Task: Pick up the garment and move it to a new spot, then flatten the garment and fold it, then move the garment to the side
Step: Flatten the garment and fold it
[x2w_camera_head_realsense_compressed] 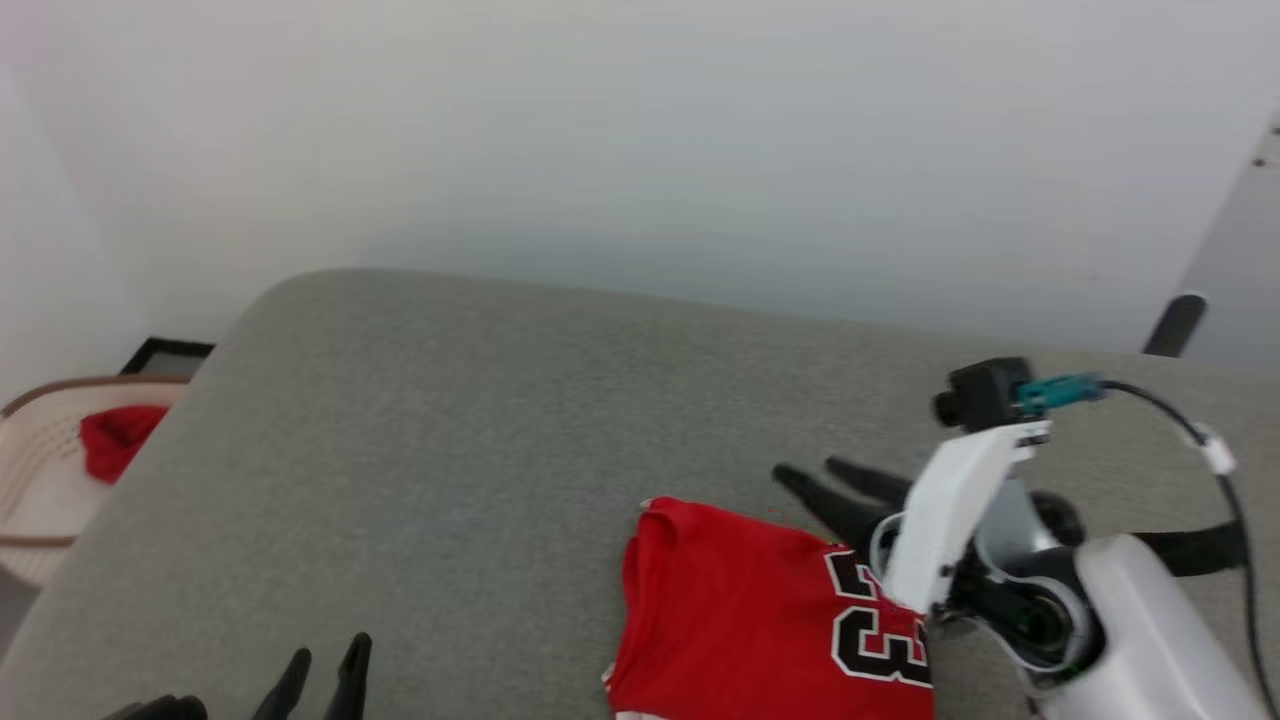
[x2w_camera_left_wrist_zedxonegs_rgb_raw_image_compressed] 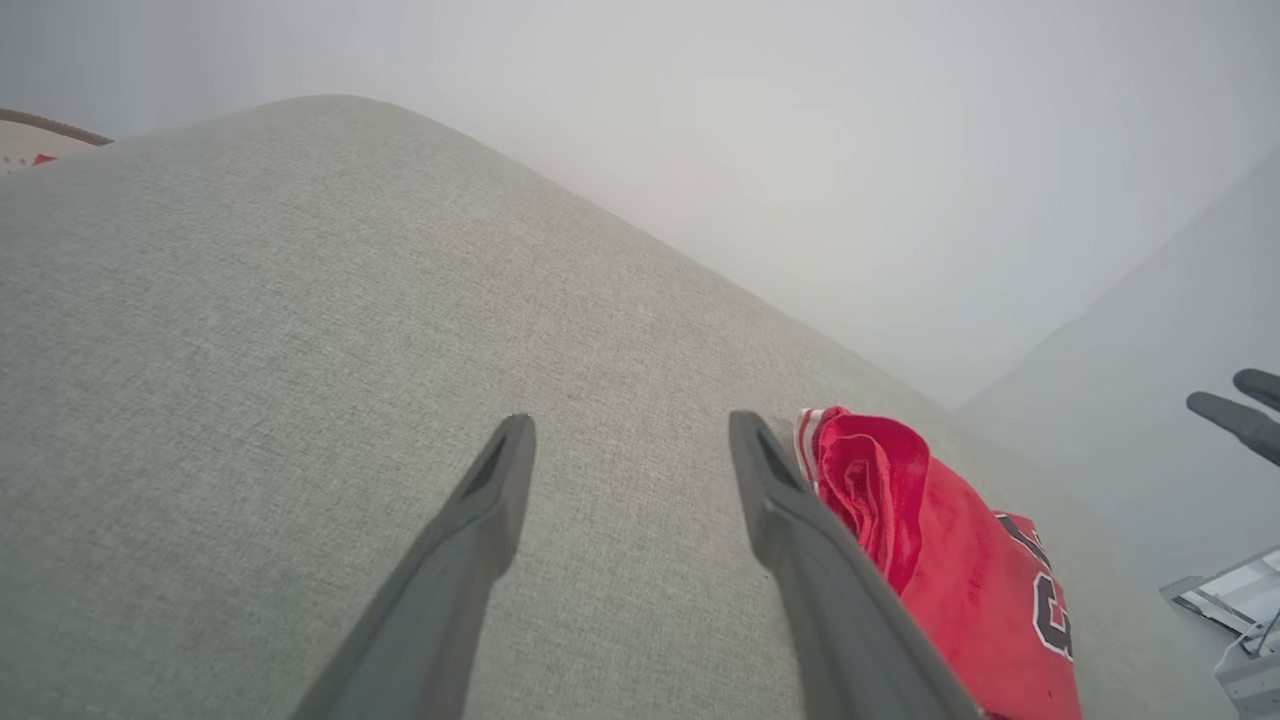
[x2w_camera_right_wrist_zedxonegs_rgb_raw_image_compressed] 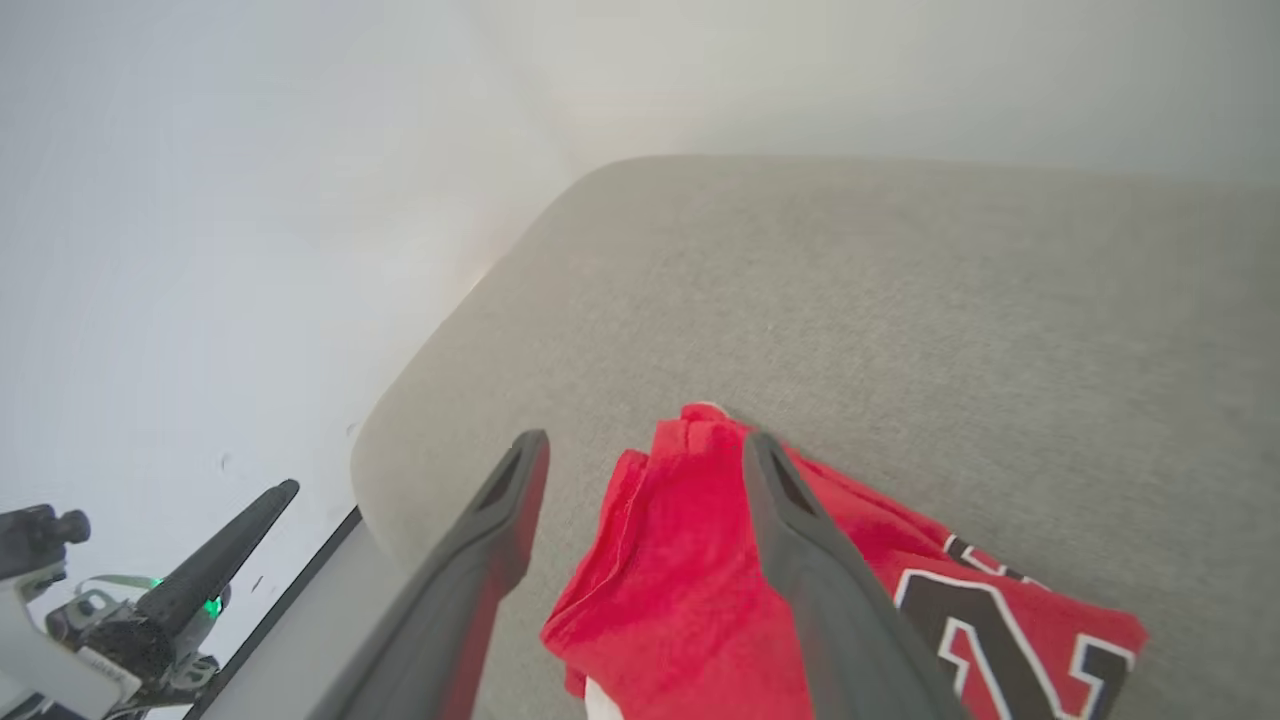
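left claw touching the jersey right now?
Apart. In the head view, a stretch of bare grey cushion separates the left claw from the jersey.

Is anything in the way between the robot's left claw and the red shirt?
No, nothing visible is. Just bare grey cushion lies between the open left gripper and the garment.
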